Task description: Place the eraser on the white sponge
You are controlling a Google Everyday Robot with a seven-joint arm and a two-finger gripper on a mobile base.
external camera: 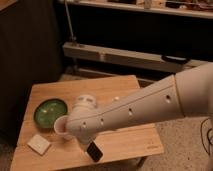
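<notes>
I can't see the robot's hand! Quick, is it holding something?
Gripper: low over the table's front edge, mostly hidden by the arm; the eraser hangs at its tip, apparently held. The white sponge lies apart, left.

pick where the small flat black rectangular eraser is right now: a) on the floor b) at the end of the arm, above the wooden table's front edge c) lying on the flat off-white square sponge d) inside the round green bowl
b: the eraser hangs at the gripper over the wooden table front, well right of the white sponge and below the green bowl.
</notes>
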